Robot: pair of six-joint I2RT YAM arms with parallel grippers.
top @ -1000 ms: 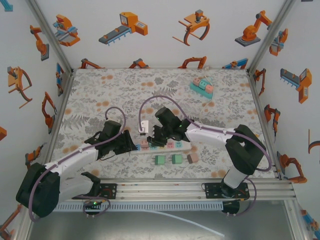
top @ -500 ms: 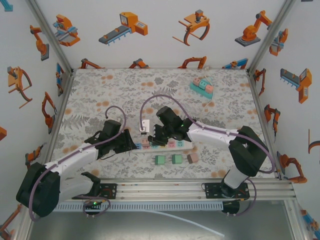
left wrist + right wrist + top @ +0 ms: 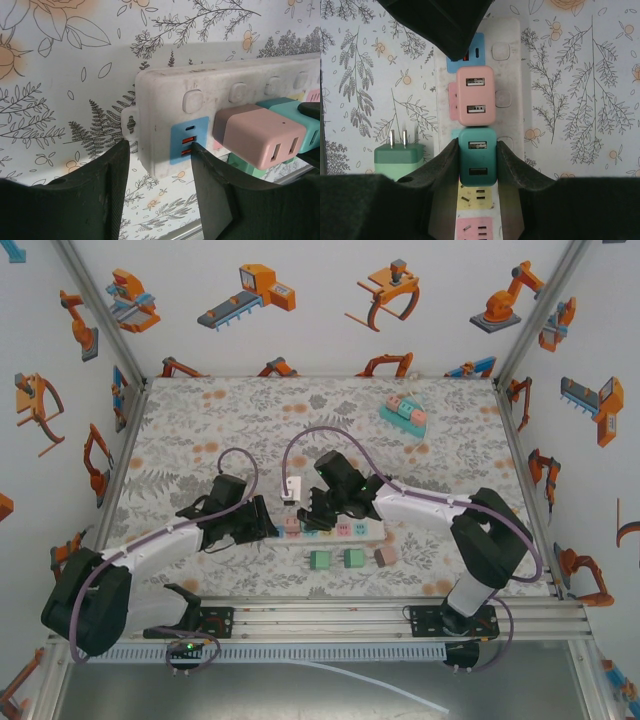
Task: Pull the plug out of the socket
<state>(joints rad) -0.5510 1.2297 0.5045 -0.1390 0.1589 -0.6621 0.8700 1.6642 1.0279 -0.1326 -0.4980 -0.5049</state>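
Observation:
A white socket strip (image 3: 372, 530) lies near the table's front. A pink plug (image 3: 475, 95) and a teal plug (image 3: 477, 155) are seated in it side by side. My right gripper (image 3: 477, 150) is shut on the teal plug, one finger against each of its sides. In the left wrist view the socket strip (image 3: 165, 95) ends between my left gripper's (image 3: 160, 147) fingers: one finger rests on the blue socket, the other stands just past the end tab. The pink plug (image 3: 260, 135) sits right beside that finger.
A loose green plug (image 3: 399, 159) lies on its side beside the strip. Another green one (image 3: 354, 558) and a brown one (image 3: 385, 558) lie in front of the strip. A white camera on a purple cable (image 3: 291, 489) sits on my right wrist. Toy blocks (image 3: 404, 414) stand at the back right.
My left gripper has edged right, up to the strip's end. My right gripper stays clamped on the teal plug, and the strip has shifted slightly with it.

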